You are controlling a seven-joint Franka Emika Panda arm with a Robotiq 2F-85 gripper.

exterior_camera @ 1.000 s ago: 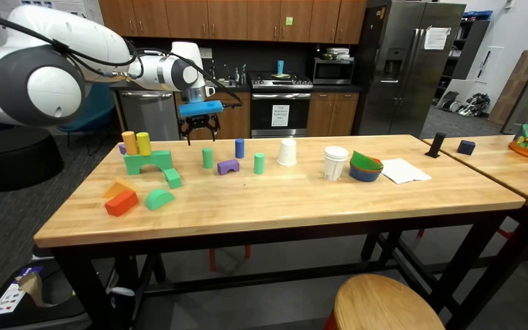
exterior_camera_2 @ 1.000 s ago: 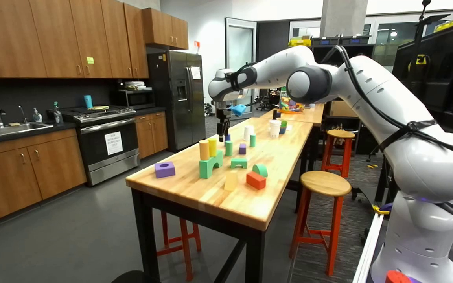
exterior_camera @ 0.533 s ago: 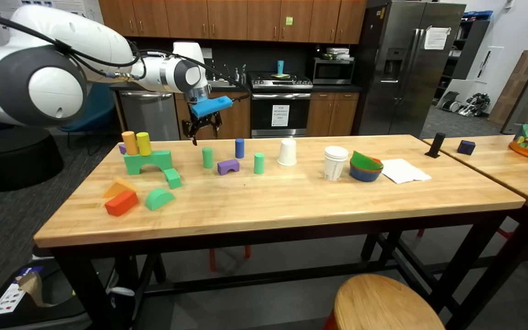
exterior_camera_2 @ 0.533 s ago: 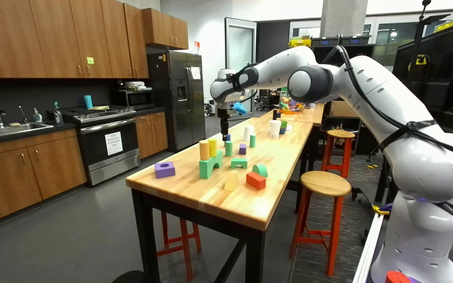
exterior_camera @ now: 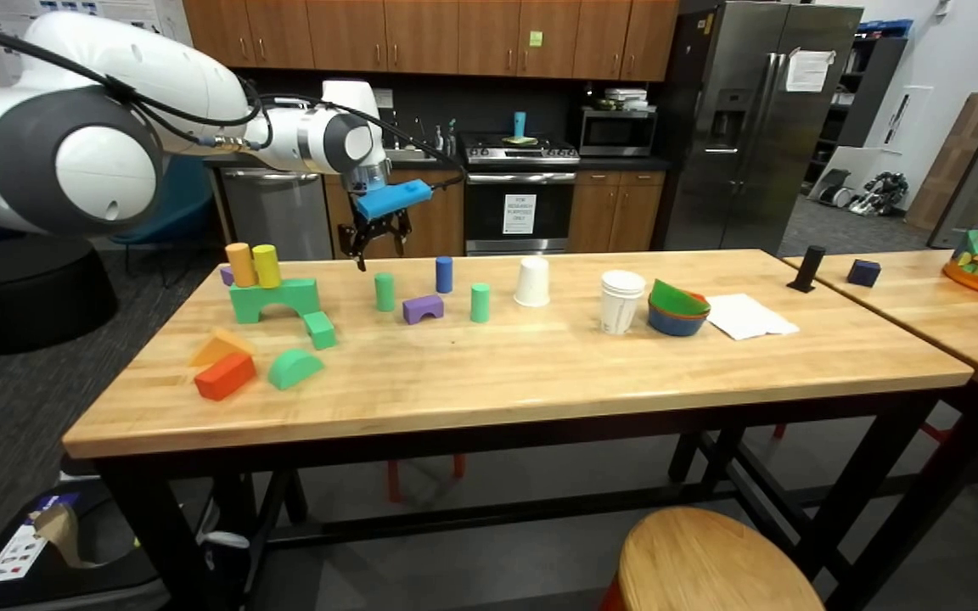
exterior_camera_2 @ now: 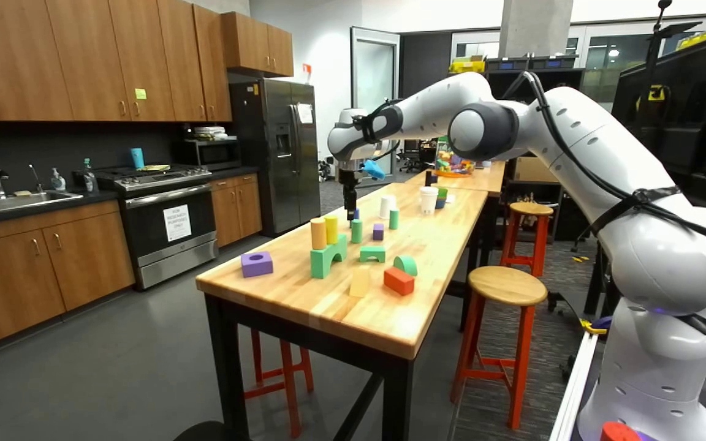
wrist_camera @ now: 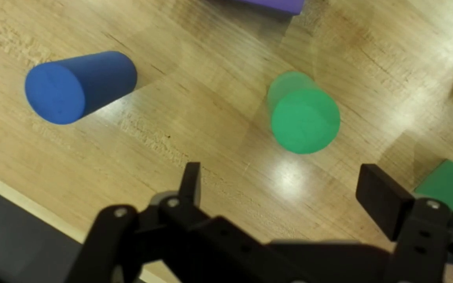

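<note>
Claw [wrist_camera: 279, 182] is wide open w/ nothing in its grip — hangs above the surface [wrist_camera: 218, 129]. Wrist view: green cyl. [wrist_camera: 303, 116], the nearest thing, stands upright just past 12 o'clock from it, untouched; blue cyl. [wrist_camera: 81, 86] approx. 10 o'clock, purple block [wrist_camera: 279, 4] 12 and farther off, green block [wrist_camera: 450, 181] approx. 3, partly hidden. In an exterior view, another green cyl. [exterior_camera: 480, 303] stands at 3 o'clock from that one.
</note>
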